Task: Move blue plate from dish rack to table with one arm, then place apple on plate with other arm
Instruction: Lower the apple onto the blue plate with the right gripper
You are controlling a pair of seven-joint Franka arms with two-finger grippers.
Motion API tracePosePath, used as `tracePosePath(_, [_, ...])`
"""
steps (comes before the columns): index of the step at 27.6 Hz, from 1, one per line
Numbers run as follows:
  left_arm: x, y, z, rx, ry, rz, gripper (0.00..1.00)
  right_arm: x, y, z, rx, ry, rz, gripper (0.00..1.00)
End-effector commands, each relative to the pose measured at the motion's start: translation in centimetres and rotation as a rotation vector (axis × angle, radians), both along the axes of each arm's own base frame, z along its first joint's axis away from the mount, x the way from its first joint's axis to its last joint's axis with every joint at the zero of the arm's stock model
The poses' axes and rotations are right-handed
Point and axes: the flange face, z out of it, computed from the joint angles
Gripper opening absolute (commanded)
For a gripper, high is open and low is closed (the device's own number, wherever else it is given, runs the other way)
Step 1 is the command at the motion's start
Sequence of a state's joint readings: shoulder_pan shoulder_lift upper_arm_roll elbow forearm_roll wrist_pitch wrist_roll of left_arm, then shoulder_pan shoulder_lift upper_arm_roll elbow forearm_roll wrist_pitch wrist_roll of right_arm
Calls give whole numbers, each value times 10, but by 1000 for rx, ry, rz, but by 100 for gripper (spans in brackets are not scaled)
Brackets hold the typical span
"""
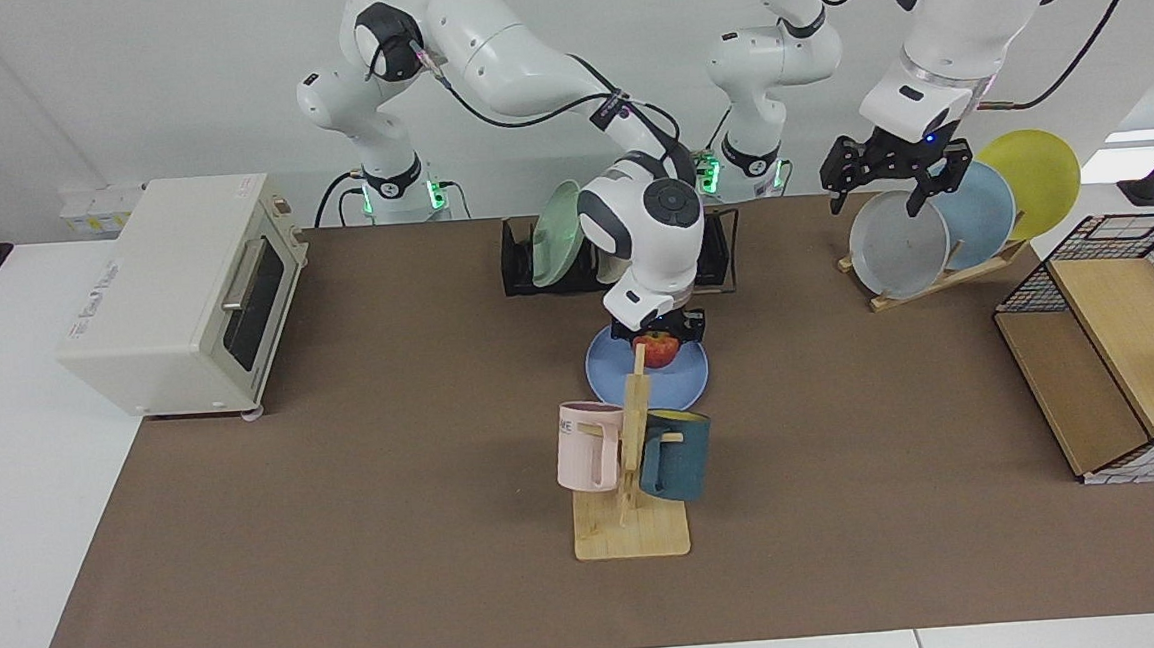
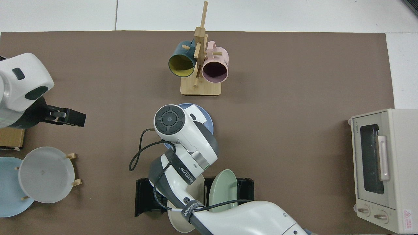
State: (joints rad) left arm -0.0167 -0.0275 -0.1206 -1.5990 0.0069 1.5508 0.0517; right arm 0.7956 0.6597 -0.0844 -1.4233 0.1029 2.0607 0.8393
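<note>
Step in hand: setting the apple (image 1: pixel 658 347) on the blue plate (image 1: pixel 683 381), judged near the end of the task.
Blue plate: lies flat on the table (image 1: pixel 347 498), just in front of the dish rack (image 1: pixel 517 266) and behind the wooden mug tree (image 1: pixel 628 461).
Apple: sits low over the plate's far half, at about 12 o'clock from the plate's middle in the facing view.
Right gripper (image 1: pixel 658 331): directly over the apple, its dark fingers either side of the fruit and apparently closed on it.
Left gripper (image 1: pixel 891 177): waits above the grey plate (image 1: pixel 897 244) on the slanted wooden stand, fingers spread, holding nothing.
Doing it well: lower until the apple bears on the plate, part the fingers only then, and lift straight up; a round apple released early could roll toward the rim.
Hidden: whether the apple already touches the plate cannot be told from either view.
Top view: the right arm's wrist covers the apple, the gripper and most of the plate; only a blue crescent (image 2: pixel 202 112) shows at about 1 o'clock of the wrist.
Mug tree post: crosses the apple's near side in the facing view.
</note>
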Motion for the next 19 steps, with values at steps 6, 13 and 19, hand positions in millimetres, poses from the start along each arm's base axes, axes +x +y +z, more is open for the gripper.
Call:
tracePosePath(6, [-1,4,6,7,4,5,100,1,-5,-7,17,-3,-45,31])
tracePosePath(13, [-2,4,7,7,3,5,100,2,-6,-2,33,12,-87,76])
tracePosePath(19, [-2,4,6,7,4,5,100,5,-8,7,33,5,-83,100])
